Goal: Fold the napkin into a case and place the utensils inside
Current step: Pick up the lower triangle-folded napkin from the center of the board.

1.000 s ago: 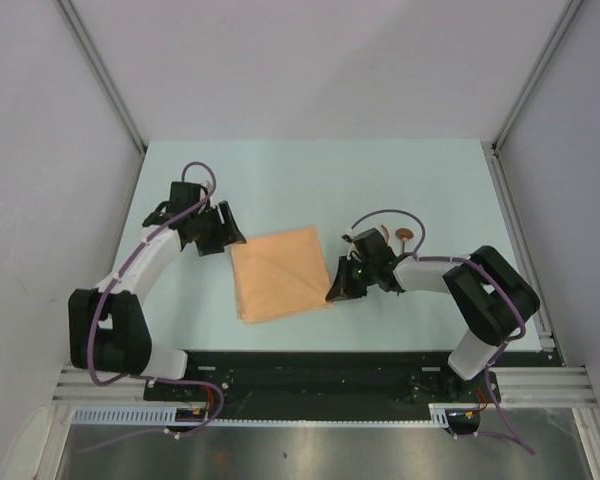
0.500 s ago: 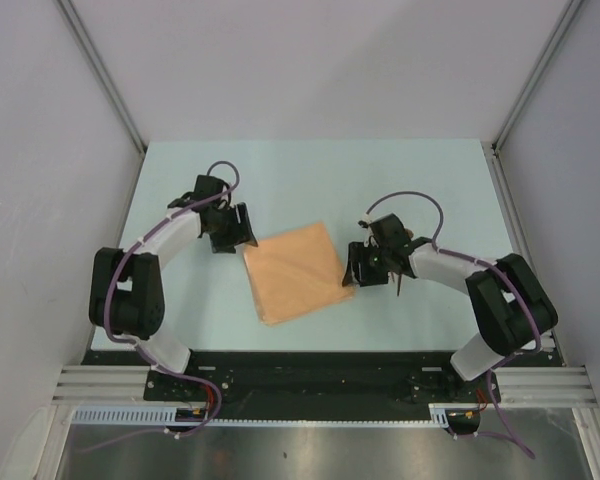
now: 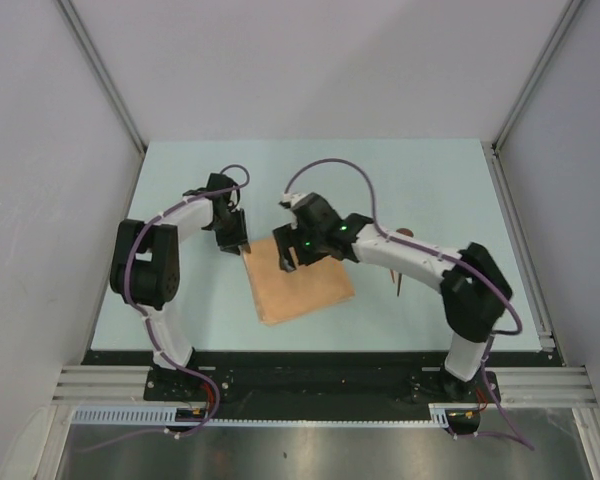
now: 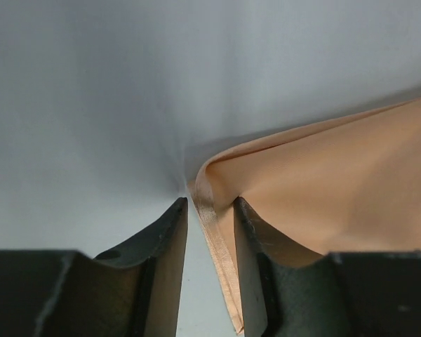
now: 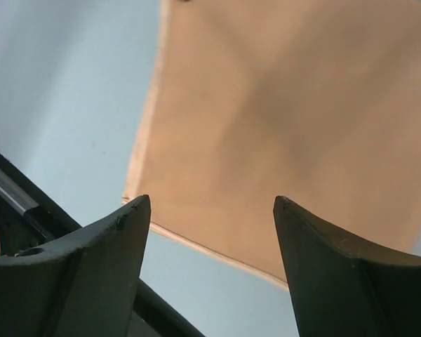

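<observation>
The peach-orange napkin [image 3: 310,290] lies flat as a tilted square in the middle of the table. At its far-left corner sits my left gripper [image 3: 242,246]. In the left wrist view the left gripper [image 4: 210,202] has its jaws narrowly apart around the napkin's [image 4: 337,182] hemmed edge; the hem rests against the right finger, and table shows beside the left one. My right gripper [image 3: 287,256] hangs over the napkin's far-left part. Seen from the wrist, the right gripper [image 5: 210,199] is wide open and holds nothing above the napkin [image 5: 281,105]. The utensils [image 3: 399,283] lie right of the napkin, mostly hidden by the right arm.
The pale table [image 3: 430,180] is boxed in by grey walls at the back and on both sides. A black rail [image 3: 310,365] runs along the near edge, just beyond the napkin's near corner.
My right arm swung left from the napkin's right edge to over its far-left part, and its jaws opened. My left gripper moved to the napkin's corner and its jaws narrowed. The napkin shifted slightly right.
</observation>
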You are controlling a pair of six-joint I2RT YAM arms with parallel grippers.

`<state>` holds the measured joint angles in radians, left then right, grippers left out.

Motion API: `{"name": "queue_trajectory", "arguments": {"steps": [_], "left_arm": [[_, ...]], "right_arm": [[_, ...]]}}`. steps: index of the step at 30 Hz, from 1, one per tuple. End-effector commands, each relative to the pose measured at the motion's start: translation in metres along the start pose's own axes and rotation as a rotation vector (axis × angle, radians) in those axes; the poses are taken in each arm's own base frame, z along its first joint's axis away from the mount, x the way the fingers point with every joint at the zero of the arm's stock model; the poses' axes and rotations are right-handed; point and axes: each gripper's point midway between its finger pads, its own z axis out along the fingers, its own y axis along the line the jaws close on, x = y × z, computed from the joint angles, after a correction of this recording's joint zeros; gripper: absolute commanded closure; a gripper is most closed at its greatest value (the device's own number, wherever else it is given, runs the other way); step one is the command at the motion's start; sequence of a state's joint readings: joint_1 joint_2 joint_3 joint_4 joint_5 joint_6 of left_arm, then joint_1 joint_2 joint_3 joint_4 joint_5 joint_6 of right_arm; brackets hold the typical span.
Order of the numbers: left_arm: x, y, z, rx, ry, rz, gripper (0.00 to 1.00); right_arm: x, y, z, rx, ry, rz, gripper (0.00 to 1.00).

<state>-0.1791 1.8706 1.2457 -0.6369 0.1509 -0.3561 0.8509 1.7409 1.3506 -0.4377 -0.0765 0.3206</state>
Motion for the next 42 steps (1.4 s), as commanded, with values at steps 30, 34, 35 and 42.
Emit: {"name": "queue_trajectory", "arguments": {"steps": [30,34,35,42], "left_arm": [[-0.002,0.067,-0.127,0.069,-0.445,-0.495,0.22],[0.004,0.067,-0.117,0.072,-0.410,-0.491,0.20],[0.005,0.067,-0.114,0.078,-0.402,-0.481,0.18],[0.022,0.042,-0.077,0.232,-0.234,-0.437,0.14]], "right_arm": [[0.097,0.065,0.129,0.335,0.226,-0.180,0.60],[0.106,0.059,0.134,0.366,0.252,-0.179,0.73],[0.105,0.060,0.134,0.361,0.250,-0.179,0.76],[0.055,0.094,0.101,0.094,0.154,-0.048,1.00]]}}
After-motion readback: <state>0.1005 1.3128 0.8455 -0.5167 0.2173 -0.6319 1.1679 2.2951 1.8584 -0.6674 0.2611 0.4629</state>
